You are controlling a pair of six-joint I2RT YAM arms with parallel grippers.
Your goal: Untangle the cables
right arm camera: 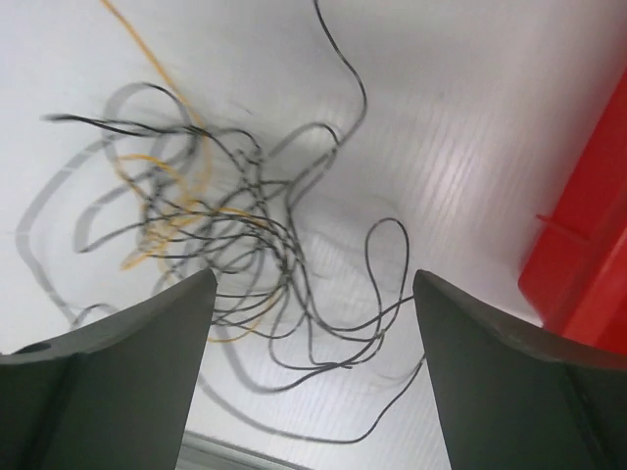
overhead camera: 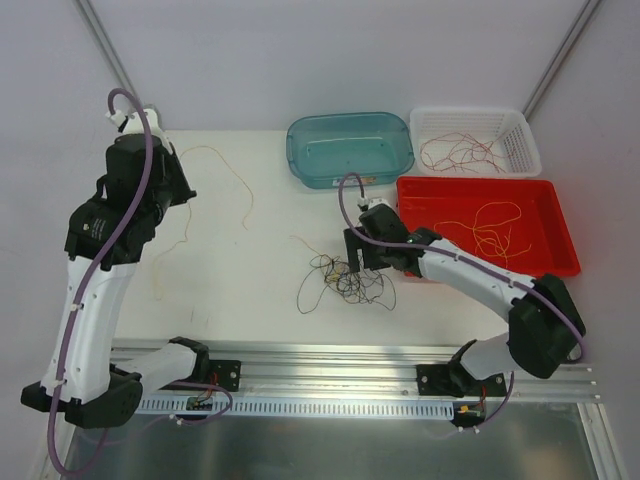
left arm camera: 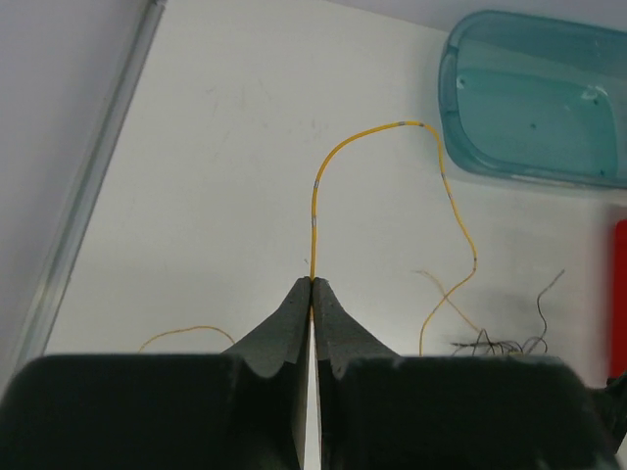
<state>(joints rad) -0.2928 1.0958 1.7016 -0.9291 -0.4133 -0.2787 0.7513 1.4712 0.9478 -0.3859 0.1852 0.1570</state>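
While the left pincer (left arm camera: 312,284) was pressed together on a yellow wire (left arm camera: 315,191), which arched away ahead of its tips and ran on toward the tangle (overhead camera: 345,280), the right pincer (right arm camera: 313,284) hung spread wide directly over that knot of dark and yellow strands on the tabletop (overhead camera: 250,290). The step looked like passing the yellow wire, already free of the knot, to the right pincer. Doing it well probably meant the right pincer leaving the dark loops just below it alone and going to meet the left, closing on the yellow wire before the left let go. Beside the right pincer's right finger lay the red tray (right arm camera: 588,225).
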